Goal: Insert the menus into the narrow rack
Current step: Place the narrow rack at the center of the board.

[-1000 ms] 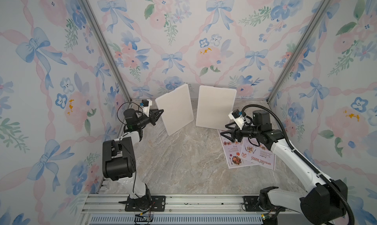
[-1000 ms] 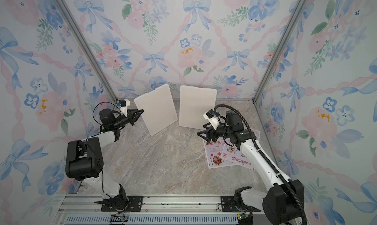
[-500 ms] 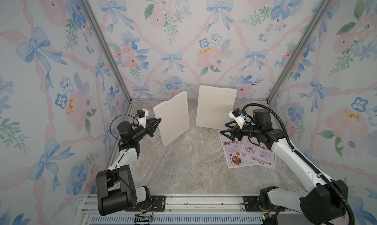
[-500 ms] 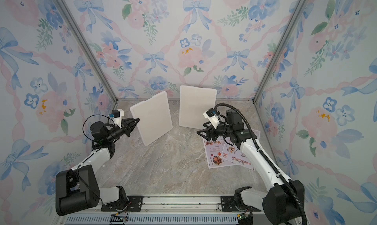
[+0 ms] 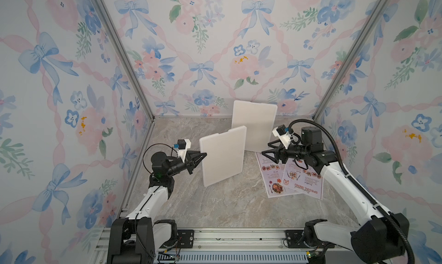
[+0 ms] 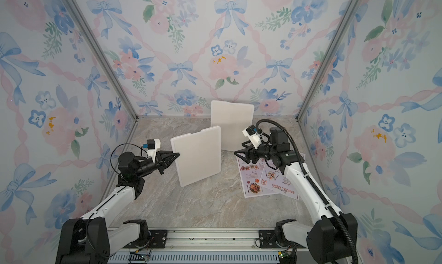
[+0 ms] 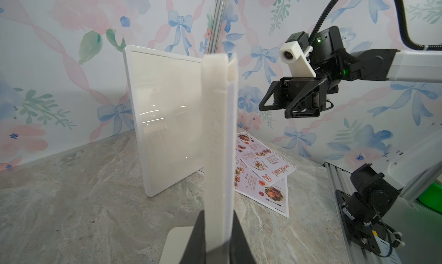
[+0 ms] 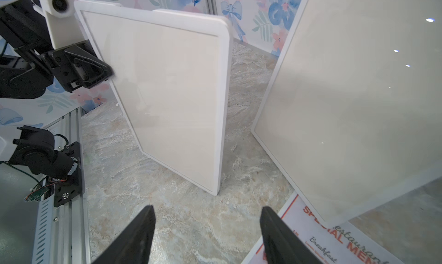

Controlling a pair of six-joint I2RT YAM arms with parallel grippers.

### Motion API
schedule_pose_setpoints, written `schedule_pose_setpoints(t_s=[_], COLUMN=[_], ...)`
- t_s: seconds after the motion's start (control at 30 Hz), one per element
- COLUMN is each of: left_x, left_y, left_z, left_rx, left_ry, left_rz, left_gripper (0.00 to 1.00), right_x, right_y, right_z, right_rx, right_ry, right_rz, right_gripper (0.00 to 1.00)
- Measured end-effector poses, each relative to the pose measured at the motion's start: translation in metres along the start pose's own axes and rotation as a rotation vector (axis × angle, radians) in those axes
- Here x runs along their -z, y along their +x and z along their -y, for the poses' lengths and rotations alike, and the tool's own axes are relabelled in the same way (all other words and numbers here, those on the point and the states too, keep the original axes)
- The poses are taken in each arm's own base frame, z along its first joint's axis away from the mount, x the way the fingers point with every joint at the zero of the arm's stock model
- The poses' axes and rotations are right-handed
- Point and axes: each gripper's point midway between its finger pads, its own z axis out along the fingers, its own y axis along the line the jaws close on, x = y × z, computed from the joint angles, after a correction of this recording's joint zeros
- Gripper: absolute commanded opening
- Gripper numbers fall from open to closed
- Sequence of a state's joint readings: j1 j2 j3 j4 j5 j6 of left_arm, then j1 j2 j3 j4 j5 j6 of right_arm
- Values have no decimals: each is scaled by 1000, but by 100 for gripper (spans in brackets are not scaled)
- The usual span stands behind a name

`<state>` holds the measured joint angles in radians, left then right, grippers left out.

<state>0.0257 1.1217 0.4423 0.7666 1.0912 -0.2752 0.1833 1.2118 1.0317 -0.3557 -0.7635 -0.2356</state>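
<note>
Clock laid on the worktop [image 5: 227, 203]: 12 at the back wall, 6 at the rail.

9 o'clock: left claw [image 5: 204, 155] narrow, pinched on the 9 o'clock edge of the near rack [image 5: 223, 155], about halfway up. The rack is a thin white panel, long axis upright, leaning slightly, broad face turned roughly toward 5. Lower edge at the worktop; contact not certain. Left wrist view looks along its thin edge, with a narrow slot [image 7: 230, 69] at the top. Face plain white.

12–1 o'clock: far rack [image 5: 254, 126], same kind, upright, plain face toward 6.

3–4 o'clock: menus [image 5: 296, 181] flat on the worktop, two sheets overlapping, print up. Under sheet's long axis runs 11-to-5. Upper sheet's runs roughly 1-to-7, "SPECIAL MENU" heading at its near end. Right claw [image 5: 264, 152] wide, nothing between the fingers, hanging above the menus' far end, tips toward 9.
</note>
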Motion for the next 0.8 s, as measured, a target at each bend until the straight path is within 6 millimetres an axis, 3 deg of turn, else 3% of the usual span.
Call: schedule_pose_setpoints(t_s=[0.33,0.4,0.47,0.57,0.8], left_x=[-12,-13,-14,-14,-11], left_y=[14,15,15,13,6], left_z=[-1,-6,-12,-25,-42], left_rx=[0,-2,-12,-10,-43], left_ry=[44,31,13,-22,-96], left_rz=[-27,-30,-29,-28,-12], left_gripper=[0,24,55,63,61], right_x=[27,31,35,38,40], right_y=[10,12,12,13,18], right_z=[33,37,40,41,41], right_rx=[-176,-208,-233,-256,-278], right_ry=[201,233,264,288,298], right_rz=[15,17,21,18,0], right_gripper=[74,75,78,80,80])
